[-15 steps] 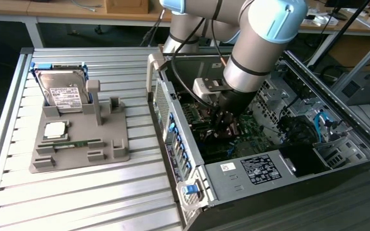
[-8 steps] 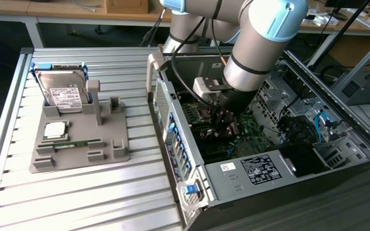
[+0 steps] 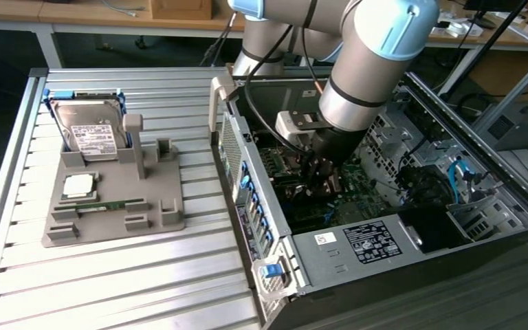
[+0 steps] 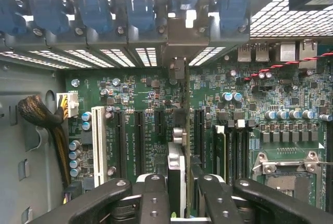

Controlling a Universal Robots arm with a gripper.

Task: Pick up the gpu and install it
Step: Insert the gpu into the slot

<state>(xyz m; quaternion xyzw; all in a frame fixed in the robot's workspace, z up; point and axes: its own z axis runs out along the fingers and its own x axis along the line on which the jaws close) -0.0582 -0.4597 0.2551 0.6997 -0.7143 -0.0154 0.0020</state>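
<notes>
Gripper (image 4: 177, 193) fingers clamped on the gpu (image 4: 179, 146), card held edge-on and upright inside the open computer case (image 3: 337, 258), lined up over the motherboard (image 4: 151, 104) slots, bracket end toward the rear blue latches (image 4: 93, 11).

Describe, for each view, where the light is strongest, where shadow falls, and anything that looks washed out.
Exterior view: even room light on the slatted table; the computer case interior is dark under the arm, with the tool in shadow. Wrist view: a washed-out white band along the case edge and bright perforated vents; the motherboard is evenly lit, and the gpu stands edge-on in the tool.
</notes>
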